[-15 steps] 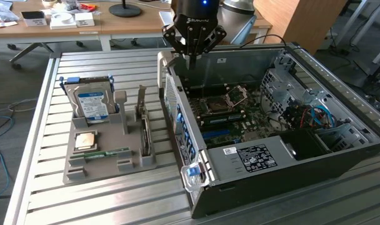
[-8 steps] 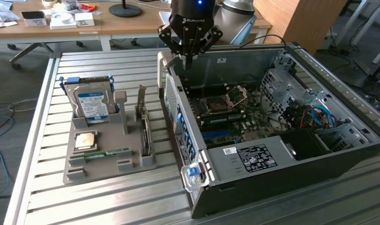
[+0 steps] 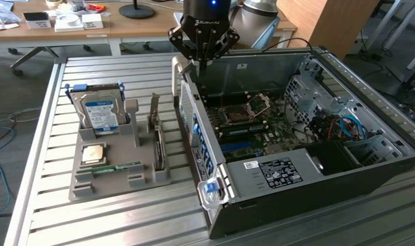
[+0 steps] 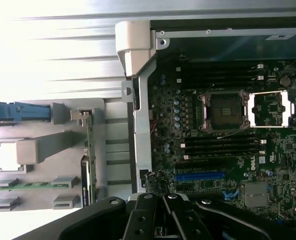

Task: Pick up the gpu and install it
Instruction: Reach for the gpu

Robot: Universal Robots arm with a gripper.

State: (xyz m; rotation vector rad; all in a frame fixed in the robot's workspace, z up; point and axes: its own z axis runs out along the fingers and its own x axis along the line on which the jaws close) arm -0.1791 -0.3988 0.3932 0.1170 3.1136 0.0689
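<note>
The gpu (image 3: 157, 145) stands on edge in a slot of the grey holder tray (image 3: 136, 141), its silver bracket pointing up. In the wrist view the gpu (image 4: 90, 150) appears edge-on as a thin dark-green strip. My gripper (image 3: 202, 65) hangs above the rear left corner of the open computer case (image 3: 283, 177), to the exterior view's right of the gpu and well apart from it. Its fingers (image 4: 174, 212) are shut, with nothing between them. A blue expansion slot (image 4: 200, 176) lies free on the motherboard (image 4: 223, 150).
The tray also holds a silver hard drive (image 3: 100, 113) with a blue-white label, a processor chip (image 3: 92, 152) and a green memory stick (image 3: 117, 167). Coloured cables (image 3: 344, 128) sit in the case's far side. Everything rests on a slatted metal table (image 3: 111, 215).
</note>
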